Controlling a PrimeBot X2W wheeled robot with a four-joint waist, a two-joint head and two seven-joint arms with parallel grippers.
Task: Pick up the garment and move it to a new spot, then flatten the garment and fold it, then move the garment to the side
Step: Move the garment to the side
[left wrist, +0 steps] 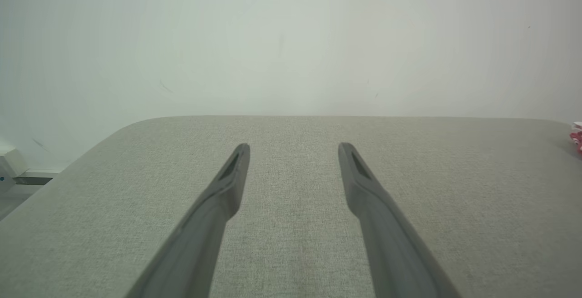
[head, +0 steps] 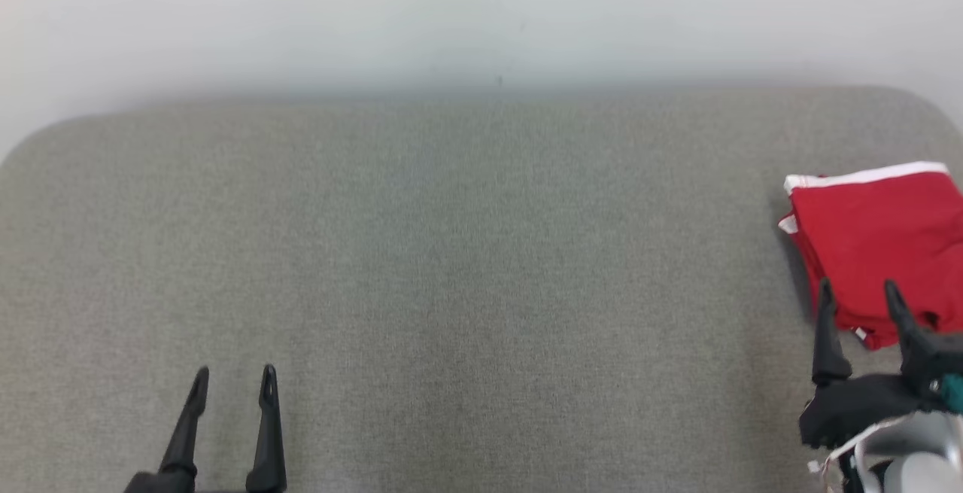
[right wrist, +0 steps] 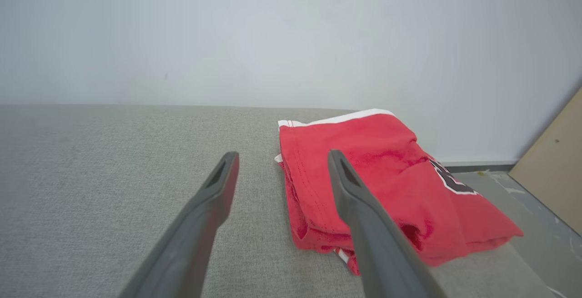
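left hand [head: 235, 372] points forward over the grey woven tabletop [head: 451, 252], fingers apart and empty. right hand [head: 859, 287], fingers also apart, hovers at the near edge of the folded red, white-trimmed garment [head: 873, 229] at the tabletop's right end.

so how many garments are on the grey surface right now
1: a folded red garment at the far right of the grey surface, just ahead of the open right fingers. Its folds could hide a smaller piece.
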